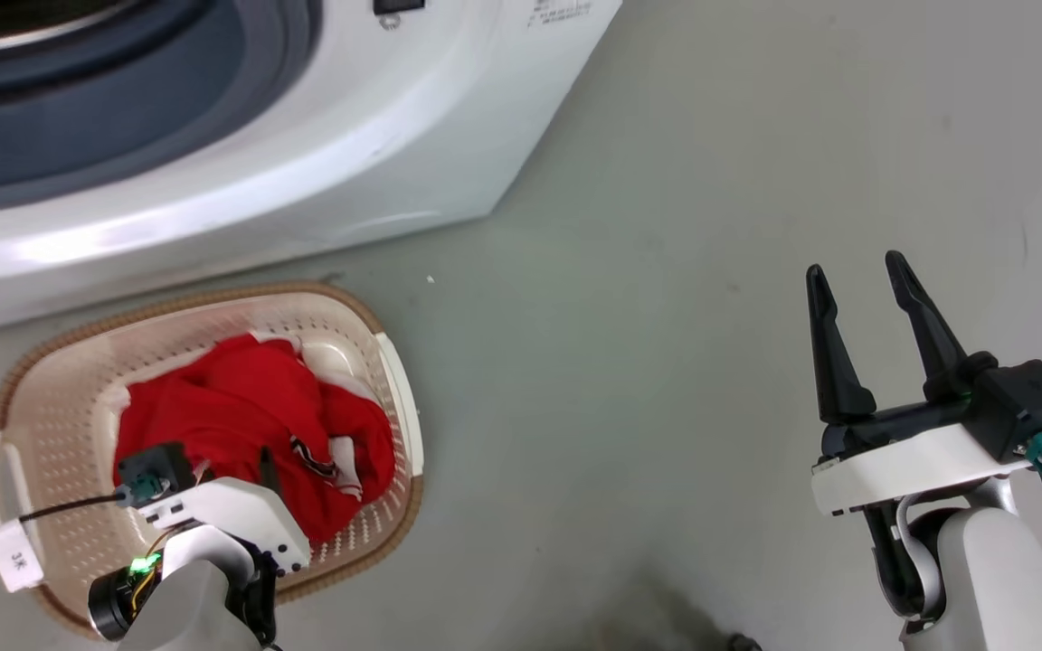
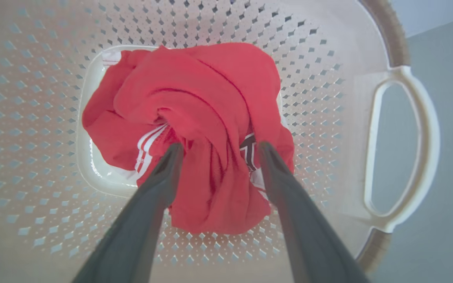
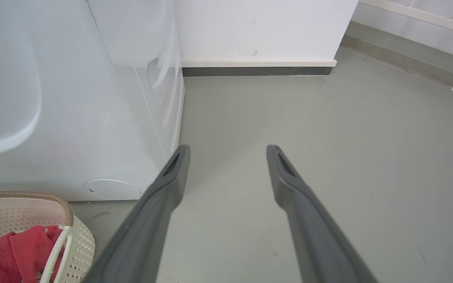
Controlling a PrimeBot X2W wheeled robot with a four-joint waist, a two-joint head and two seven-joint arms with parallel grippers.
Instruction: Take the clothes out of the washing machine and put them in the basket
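The red clothes (image 1: 250,416) lie bunched in the cream basket (image 1: 60,380) on the floor in front of the white washing machine (image 1: 322,154). My left gripper (image 2: 218,151) points down into the basket, open, its fingers spread over the red clothes (image 2: 195,114) with the fabric below the tips. In the head view only the left wrist (image 1: 213,515) shows above the basket. My right gripper (image 1: 856,271) stands open over bare floor to the right, holding nothing. In the right wrist view, the right gripper (image 3: 226,151) faces the floor beside the washing machine (image 3: 73,98), with the basket (image 3: 73,220) at lower left.
The basket has a white handle (image 2: 403,149) on its right side. A white wall with a dark skirting (image 3: 258,70) runs behind the grey floor (image 1: 666,362).
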